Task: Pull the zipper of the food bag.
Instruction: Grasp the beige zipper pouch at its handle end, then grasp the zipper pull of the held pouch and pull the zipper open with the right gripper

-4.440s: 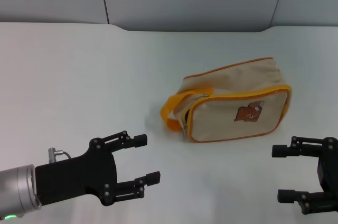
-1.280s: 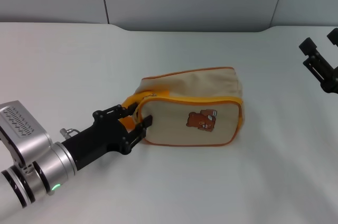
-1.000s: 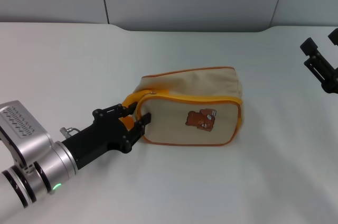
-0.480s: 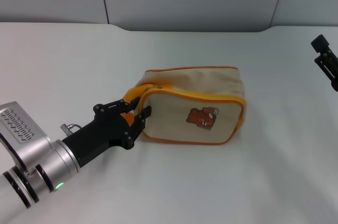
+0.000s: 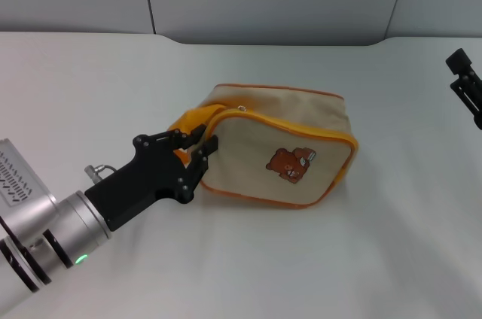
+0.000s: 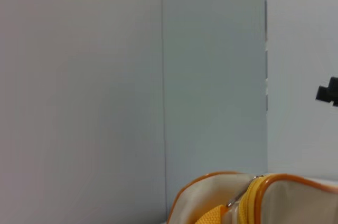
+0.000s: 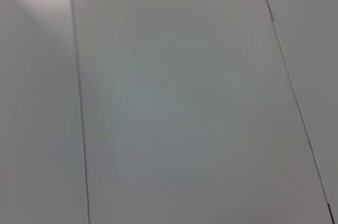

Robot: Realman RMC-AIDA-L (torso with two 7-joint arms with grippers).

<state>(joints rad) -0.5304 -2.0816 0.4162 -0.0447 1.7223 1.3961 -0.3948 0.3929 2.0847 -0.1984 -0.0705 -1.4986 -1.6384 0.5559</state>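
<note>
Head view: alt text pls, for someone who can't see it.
The left gripper is closing on the front edge at the end of a beige food bag with a bear picture, which lies skewed on a white table. The right gripper is off at the table's far right edge.

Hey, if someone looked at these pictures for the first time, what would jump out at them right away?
Probably the food bag, beige with orange trim and a small brown bear print, tilted in the middle of the white table. Next, the black left gripper, closing on the bag's front edge at its left end. The right gripper sits far off at the right edge.
</note>
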